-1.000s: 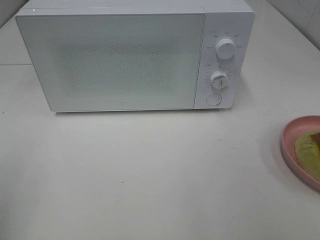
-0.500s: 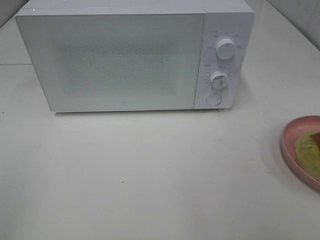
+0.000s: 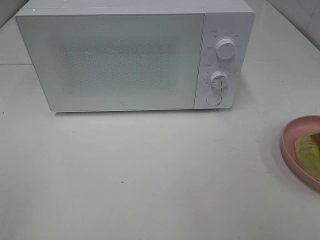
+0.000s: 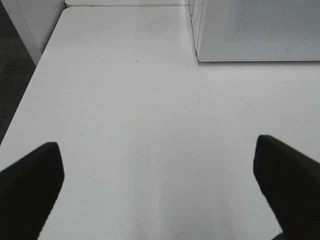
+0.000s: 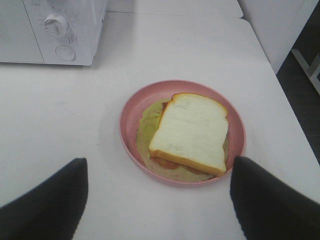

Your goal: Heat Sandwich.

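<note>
Nothing is seen to have moved since the earlier frame; microwave (image 3: 135,55), plate (image 3: 289,134) and sandwich (image 5: 191,131) lie as before. The sandwich is set on the pink plate at the table's (image 3: 150,175) right edge, directly ahead of the right gripper (image 5: 157,200), whose jaws are spread wide and empty. The left gripper (image 4: 157,185) is likewise spread over bare table, well apart from it, so the right arm is judged nearer. Markings around the dials (image 3: 226,48) cannot be read.
</note>
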Motion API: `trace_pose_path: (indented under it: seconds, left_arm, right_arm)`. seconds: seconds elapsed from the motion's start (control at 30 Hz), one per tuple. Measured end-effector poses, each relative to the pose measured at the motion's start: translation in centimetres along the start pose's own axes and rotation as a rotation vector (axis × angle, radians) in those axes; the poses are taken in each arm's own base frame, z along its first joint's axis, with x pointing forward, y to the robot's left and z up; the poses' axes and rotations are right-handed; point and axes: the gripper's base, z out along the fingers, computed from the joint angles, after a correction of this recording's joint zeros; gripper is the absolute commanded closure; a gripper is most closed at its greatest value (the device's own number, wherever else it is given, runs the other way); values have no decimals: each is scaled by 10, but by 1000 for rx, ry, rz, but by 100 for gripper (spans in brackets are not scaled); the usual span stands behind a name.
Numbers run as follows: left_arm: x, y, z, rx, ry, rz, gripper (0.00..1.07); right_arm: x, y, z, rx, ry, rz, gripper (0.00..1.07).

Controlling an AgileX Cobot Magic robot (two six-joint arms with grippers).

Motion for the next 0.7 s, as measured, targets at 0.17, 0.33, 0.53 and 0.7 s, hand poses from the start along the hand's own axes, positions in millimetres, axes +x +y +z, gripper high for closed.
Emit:
trace_pose_path:
  seconds: [0.17,0.33,0.53,0.7]
  left_arm:
    - [0,0,0,0,0,0,9]
    - [0,0,0,0,0,0,9]
    - [0,0,0,0,0,0,9]
    - [0,0,0,0,0,0,9]
  right_arm:
    - [0,0,0,0,0,0,32]
    - [0,0,0,0,0,0,32]
    - [0,0,0,0,0,0,32]
    - [0,0,0,0,0,0,32]
